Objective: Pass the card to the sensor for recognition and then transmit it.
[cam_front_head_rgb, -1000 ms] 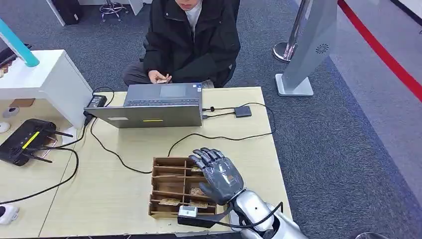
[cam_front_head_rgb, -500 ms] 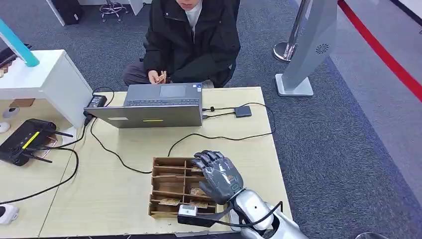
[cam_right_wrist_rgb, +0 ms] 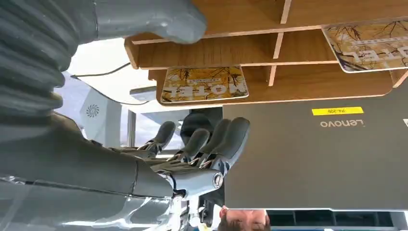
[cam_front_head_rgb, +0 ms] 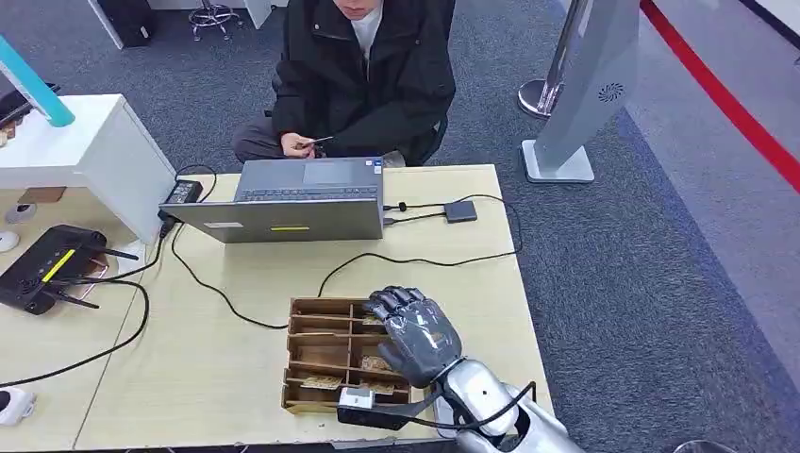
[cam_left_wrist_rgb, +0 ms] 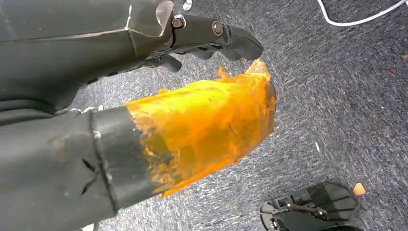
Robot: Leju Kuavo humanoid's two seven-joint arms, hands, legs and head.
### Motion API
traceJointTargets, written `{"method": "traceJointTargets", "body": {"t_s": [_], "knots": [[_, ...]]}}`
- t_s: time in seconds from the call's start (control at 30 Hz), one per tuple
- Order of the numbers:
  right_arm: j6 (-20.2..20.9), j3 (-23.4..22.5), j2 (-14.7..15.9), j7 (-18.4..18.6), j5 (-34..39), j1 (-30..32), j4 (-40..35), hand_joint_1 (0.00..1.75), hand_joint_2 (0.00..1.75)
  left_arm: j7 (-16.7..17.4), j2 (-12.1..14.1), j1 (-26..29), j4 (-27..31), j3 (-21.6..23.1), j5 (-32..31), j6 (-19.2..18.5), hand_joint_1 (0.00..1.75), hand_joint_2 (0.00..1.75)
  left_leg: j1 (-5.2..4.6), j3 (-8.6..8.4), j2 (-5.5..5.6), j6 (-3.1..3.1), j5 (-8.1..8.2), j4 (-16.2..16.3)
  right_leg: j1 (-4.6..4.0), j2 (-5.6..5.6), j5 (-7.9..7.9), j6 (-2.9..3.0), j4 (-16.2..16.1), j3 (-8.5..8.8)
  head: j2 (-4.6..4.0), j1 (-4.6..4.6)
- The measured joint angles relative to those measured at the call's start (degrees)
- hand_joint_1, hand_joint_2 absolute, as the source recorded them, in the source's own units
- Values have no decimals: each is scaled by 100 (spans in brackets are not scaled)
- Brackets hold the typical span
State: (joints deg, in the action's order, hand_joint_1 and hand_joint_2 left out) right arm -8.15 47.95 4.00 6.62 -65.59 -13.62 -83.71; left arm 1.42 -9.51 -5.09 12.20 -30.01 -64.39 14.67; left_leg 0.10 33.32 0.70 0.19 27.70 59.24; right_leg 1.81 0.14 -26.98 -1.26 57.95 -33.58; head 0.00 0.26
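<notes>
Black router (cam_front_head_rgb: 42, 267) sat at far left of pale wooden bench (cam_front_head_rgb: 226, 377). Grey laptop (cam_front_head_rgb: 288, 209) stood at bench's back edge, person behind it. Brown wooden compartment tray (cam_front_head_rgb: 321, 349) held printed hotel cards (cam_right_wrist_rgb: 204, 84). Right robot hand (cam_front_head_rgb: 413, 332) hovered over tray's right side, fingers spread, empty. Left robot hand (cam_left_wrist_rgb: 144, 43) hung over carpet; state unclear.

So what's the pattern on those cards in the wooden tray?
The cards are golden yellow with dark branch-like markings and the word HOTEL, clearest in the right wrist view.
</notes>
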Motion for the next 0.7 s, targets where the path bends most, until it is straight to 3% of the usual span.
{"method": "traceJointTargets", "body": {"t_s": [0.23, 0.3, 0.7], "knots": [[52, -2, -4, 2, 11, -2, 39, 91, 175, 0, 0, 0, 0, 0, -4, 0, 0, 0, 0, 0, 0, 0, 0, 0, 0, 0, 0, 0, 0, 0, 0, 0], [57, -7, -4, 2, 13, -3, 42, 124, 175, 0, 0, 0, 0, 0, -7, 0, 0, 0, 0, 0, 0, 0, 0, 0, 0, 0, 0, 0, 0, 0, 0, 0], [59, -26, -9, 20, 13, -54, 44, 124, 175, 2, 0, 0, 0, 0, -7, 4, 0, 0, 0, 0, 0, 0, 0, 0, 0, 0, 0, 0, 0, 0, 0, 0]]}}
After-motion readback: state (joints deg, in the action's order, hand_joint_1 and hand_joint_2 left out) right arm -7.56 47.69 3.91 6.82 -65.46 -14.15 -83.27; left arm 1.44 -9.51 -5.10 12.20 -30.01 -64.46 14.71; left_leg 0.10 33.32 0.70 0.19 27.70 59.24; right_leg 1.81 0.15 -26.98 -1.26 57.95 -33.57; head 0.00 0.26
